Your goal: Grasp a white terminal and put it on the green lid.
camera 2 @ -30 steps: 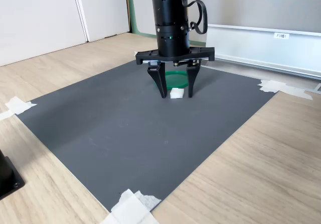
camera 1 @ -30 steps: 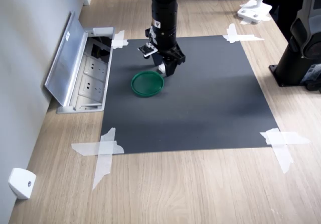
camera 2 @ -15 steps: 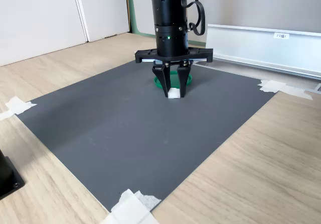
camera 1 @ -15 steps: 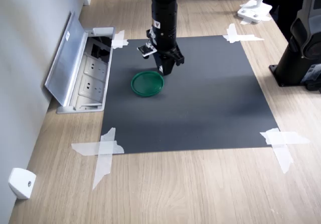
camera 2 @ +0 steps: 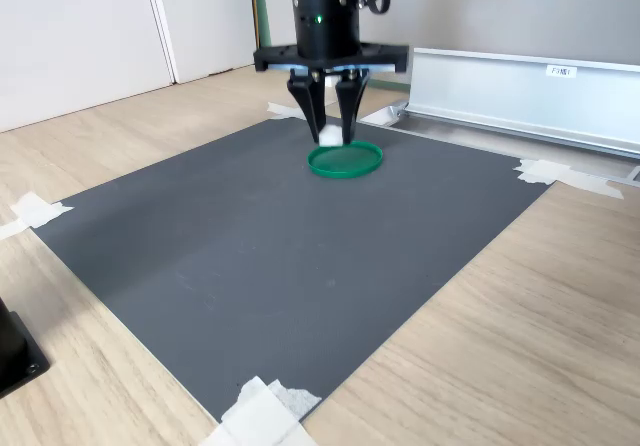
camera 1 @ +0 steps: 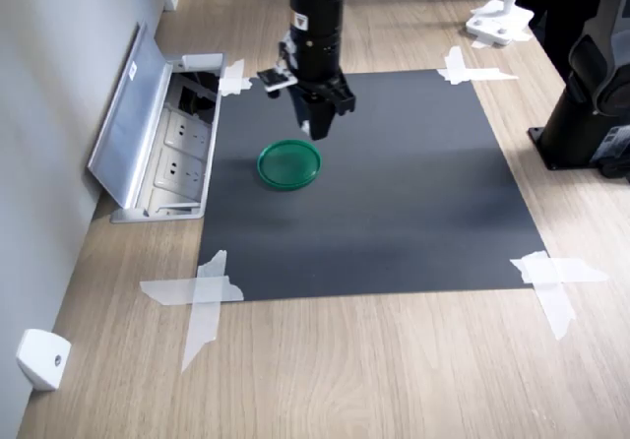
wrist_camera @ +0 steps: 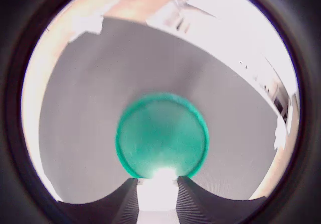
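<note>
The green lid (camera 1: 289,163) lies flat on the dark mat (camera 1: 413,183), seen in both exterior views and as a round green disc (wrist_camera: 161,136) in the wrist view. My gripper (camera 2: 329,138) hangs above the mat, just beside the green lid's (camera 2: 345,158) edge, pointing straight down. It is shut on the white terminal (camera 2: 328,136), a small white block pinched between the fingertips. In the wrist view the white terminal (wrist_camera: 157,191) glares white between the two fingers (wrist_camera: 123,204). In the first exterior view the gripper (camera 1: 313,127) hides the terminal.
An open metal socket box (camera 1: 162,134) sits past the mat's edge on the first exterior view's left. White tape strips (camera 1: 202,296) hold the mat's corners. A black stand base (camera 1: 591,104) is at that view's right, and a white wedge block (camera 1: 39,358) at its lower left.
The open fingers closed around the white terminal on the mat. The gripper then rose with it, shifting slightly toward the first exterior view's left, nearer the lid.
</note>
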Motion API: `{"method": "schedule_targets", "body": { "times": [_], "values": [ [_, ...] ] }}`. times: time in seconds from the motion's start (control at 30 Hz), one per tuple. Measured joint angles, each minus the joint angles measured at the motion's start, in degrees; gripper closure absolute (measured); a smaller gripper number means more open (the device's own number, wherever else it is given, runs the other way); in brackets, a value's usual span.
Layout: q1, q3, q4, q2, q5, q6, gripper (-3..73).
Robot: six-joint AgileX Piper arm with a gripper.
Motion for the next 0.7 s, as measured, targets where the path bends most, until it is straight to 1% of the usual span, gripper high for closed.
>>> {"method": "schedule_targets", "body": {
  "times": [0.17, 0.23, 0.33, 0.43, 0.53, 0.6, 0.63, 0.7],
  "values": [
    [0.95, -2.68, 0.57, 4.18, 0.22, 2.59, 42.3],
    [1.05, -2.87, 0.21, 5.47, 0.17, 3.06, 42.3],
    [1.05, -2.87, -1.36, 6.40, -0.80, 3.27, 42.3],
    [1.05, -2.91, -2.24, 6.55, -1.76, 3.02, 42.3],
    [1.05, -2.91, -2.31, 6.55, -1.76, 2.39, 41.6],
    [1.09, -2.91, -2.31, 6.55, -1.76, 2.11, 37.3],
    [1.09, -2.91, -2.31, 6.55, -1.76, 1.93, 33.2],
    [1.09, -2.91, -2.10, 6.55, -1.76, 1.77, 22.3]
  ]
}}
